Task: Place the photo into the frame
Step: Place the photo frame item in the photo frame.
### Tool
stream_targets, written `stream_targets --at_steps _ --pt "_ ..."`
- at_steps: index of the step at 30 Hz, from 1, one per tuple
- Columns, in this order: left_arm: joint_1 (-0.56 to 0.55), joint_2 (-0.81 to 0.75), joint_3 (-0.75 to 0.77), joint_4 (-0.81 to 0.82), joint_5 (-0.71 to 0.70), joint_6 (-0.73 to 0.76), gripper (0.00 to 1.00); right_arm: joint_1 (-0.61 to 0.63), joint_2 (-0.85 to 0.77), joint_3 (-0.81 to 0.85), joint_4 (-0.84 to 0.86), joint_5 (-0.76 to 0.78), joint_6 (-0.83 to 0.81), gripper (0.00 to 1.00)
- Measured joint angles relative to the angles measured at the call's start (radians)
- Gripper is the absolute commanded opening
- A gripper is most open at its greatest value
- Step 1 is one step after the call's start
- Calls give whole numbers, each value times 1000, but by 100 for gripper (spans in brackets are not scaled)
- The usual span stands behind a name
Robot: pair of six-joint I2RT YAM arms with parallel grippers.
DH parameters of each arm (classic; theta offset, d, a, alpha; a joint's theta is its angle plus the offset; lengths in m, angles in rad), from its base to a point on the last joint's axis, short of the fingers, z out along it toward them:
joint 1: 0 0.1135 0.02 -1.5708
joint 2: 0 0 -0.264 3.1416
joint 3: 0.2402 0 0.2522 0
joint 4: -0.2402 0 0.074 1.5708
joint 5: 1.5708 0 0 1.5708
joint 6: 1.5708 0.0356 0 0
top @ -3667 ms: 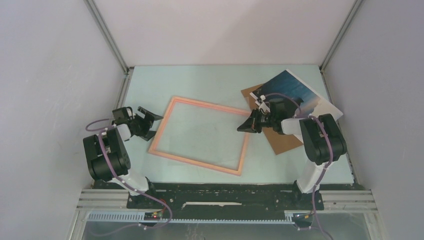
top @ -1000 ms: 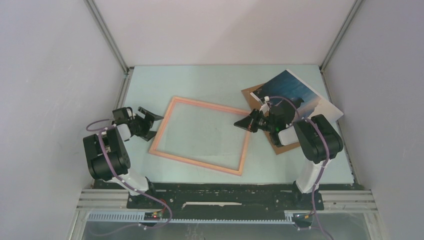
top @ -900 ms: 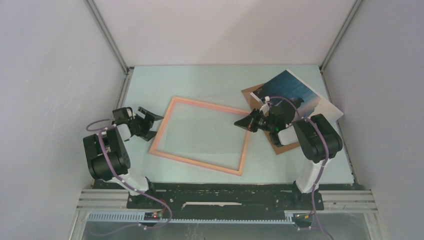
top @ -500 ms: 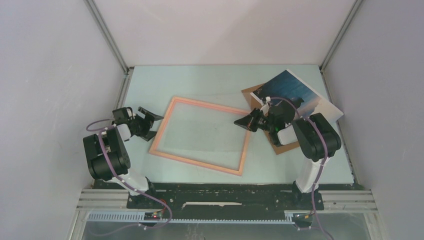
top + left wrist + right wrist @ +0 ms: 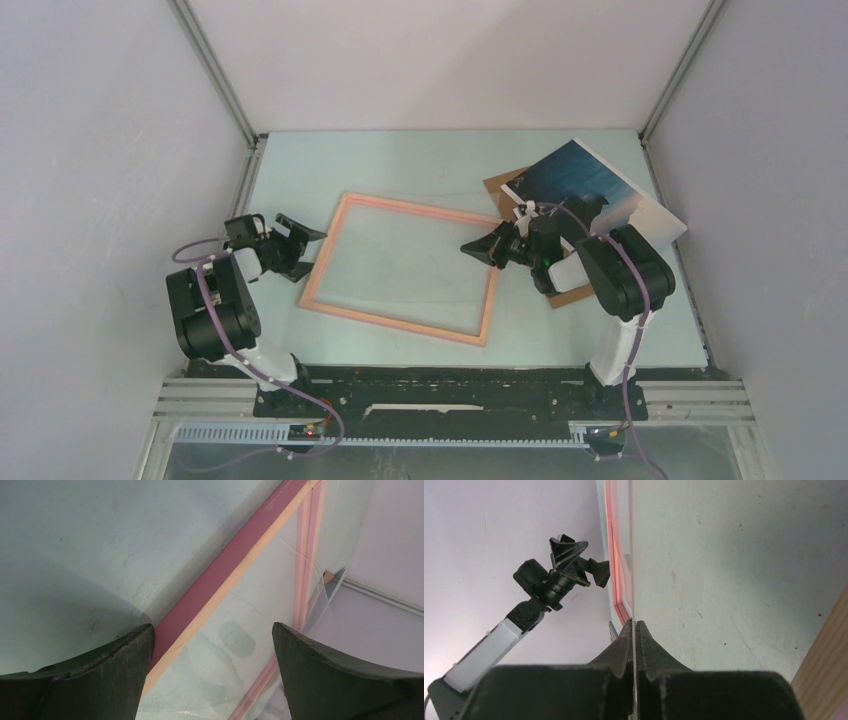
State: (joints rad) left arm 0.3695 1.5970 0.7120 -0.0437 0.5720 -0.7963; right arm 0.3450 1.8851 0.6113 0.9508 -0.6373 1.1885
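Black right tool [image 5: 467,247], closed, reaches left over the frame [image 5: 400,207]; left tool [image 5: 309,250] gapes at its rail.

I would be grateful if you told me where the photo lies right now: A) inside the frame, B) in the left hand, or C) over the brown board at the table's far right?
C: the photo lies over the brown board, outside the frame.

1 salmon-pink wooden frame [image 5: 391,322], 1 dark blue landscape paper photo [image 5: 585,180], 1 brown backing board [image 5: 572,293], 2 black grippers: left gripper [image 5: 305,247], right gripper [image 5: 470,248].
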Motion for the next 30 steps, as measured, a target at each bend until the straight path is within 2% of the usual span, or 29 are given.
stream_targets --at_steps 20,30 --pt "0 1 0 6 0 -9 97 25 -1 -64 58 82 176 0" --pt "2 2 0 18 0 -9 97 26 81 -80 200 82 295 0"
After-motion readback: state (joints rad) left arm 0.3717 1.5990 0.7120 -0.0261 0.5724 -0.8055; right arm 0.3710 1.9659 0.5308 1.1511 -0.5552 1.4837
